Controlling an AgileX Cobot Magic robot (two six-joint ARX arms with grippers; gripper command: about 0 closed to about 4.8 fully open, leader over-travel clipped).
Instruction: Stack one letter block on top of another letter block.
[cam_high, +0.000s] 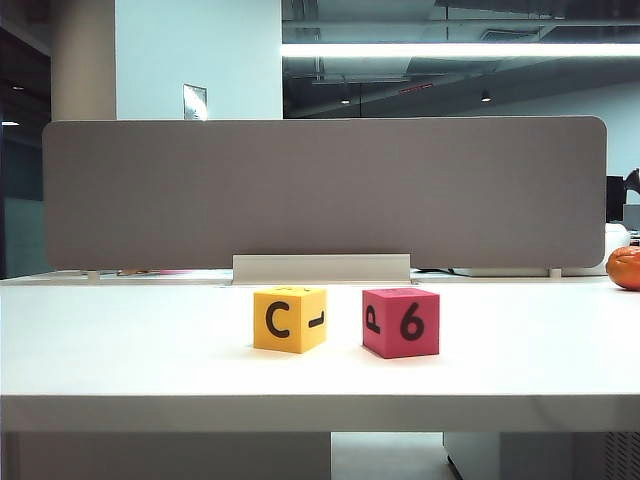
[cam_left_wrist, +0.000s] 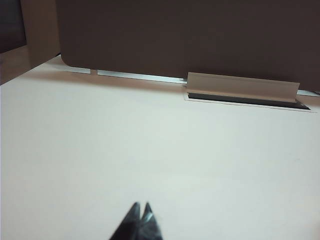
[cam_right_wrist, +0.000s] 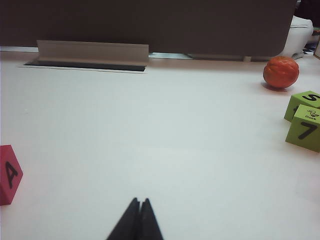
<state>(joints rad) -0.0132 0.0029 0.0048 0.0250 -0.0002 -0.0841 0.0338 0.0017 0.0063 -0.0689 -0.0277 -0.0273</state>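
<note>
The red-pink letter block, showing "P" and "6", stands on the white table just right of the middle. The yellow letter block, marked "C" and "L", stands a small gap to its left. Both rest flat, untouched. Neither gripper appears in the exterior view. My left gripper is shut and empty over bare table, with no block in its view. My right gripper is also shut and empty. A red-pink cube marked "A" sits at the edge of the right wrist view, well away from the fingertips.
A grey partition with a white bracket closes off the back of the table. An orange ball lies at the back right, and two green cubes marked "S" and "7" sit in front of it.
</note>
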